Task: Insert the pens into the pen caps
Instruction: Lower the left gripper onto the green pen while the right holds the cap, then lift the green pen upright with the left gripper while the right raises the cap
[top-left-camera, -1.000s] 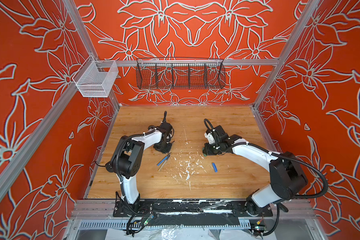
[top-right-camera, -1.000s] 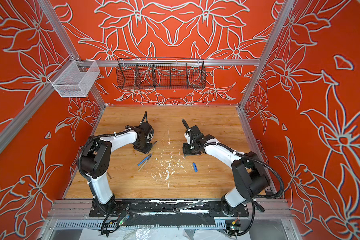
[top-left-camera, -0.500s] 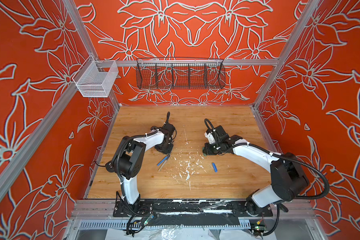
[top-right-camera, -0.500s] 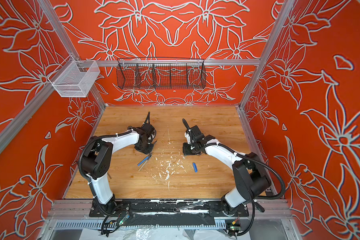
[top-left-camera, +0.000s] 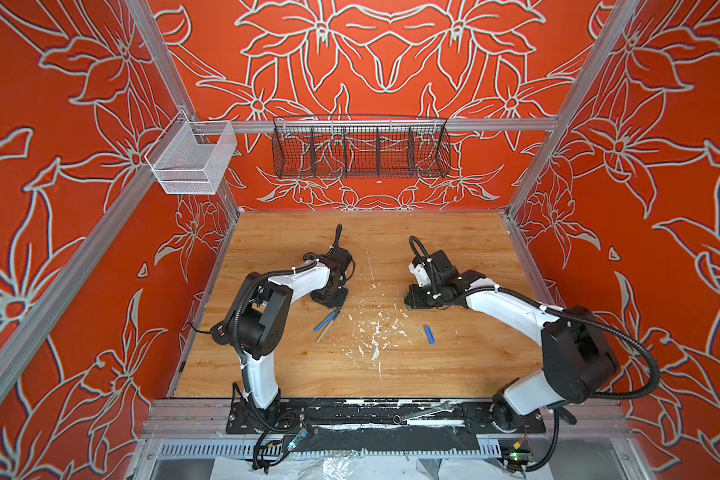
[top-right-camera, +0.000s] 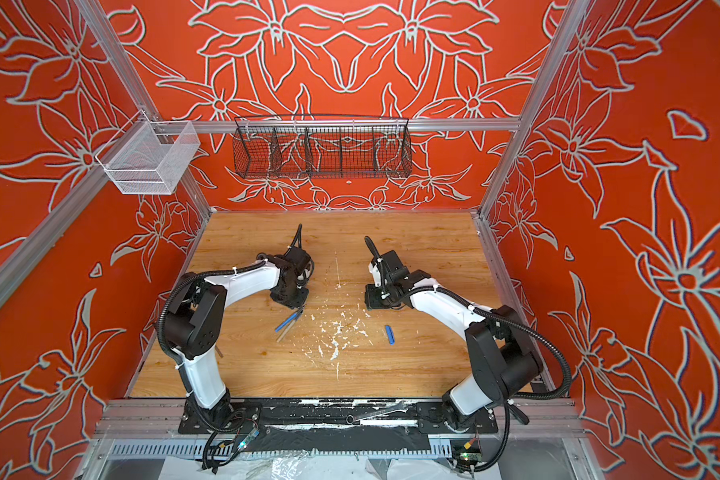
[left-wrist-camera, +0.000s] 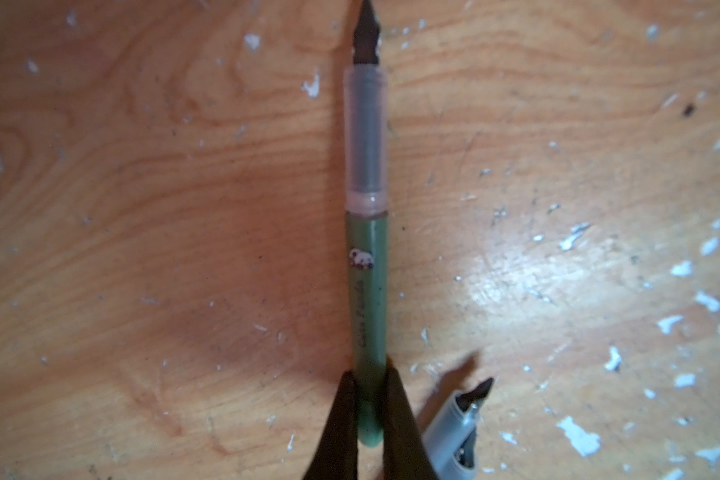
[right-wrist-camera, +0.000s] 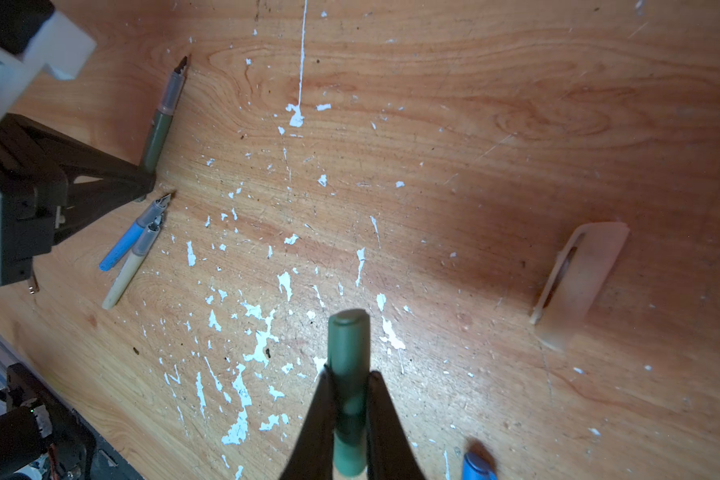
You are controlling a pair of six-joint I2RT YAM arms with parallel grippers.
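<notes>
**Wooden table (top-left-camera: 454,365), flecked white**

Left gripper (left-wrist-camera: 370,370) pinches the green pen (left-wrist-camera: 366,291), left of middle. Right gripper (right-wrist-camera: 348,374) pinches the green cap (right-wrist-camera: 348,345), right of middle. Blue pen (right-wrist-camera: 125,245) and beige pen (right-wrist-camera: 127,274) lie together by the left gripper. Blue cap (top-left-camera: 429,334) lies nearer, right.

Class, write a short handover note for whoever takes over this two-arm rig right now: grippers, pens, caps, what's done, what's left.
Left gripper: shut on the rear end of the green pen.
Right gripper: shut on the green cap.
Blue pen and beige pen lie side by side on the table by the left gripper. Blue cap lies near the right gripper. Beige cap shows only in the right wrist view.
Done: no pen capped.
Left: join green pen and cap, then blue, then beige.
</notes>
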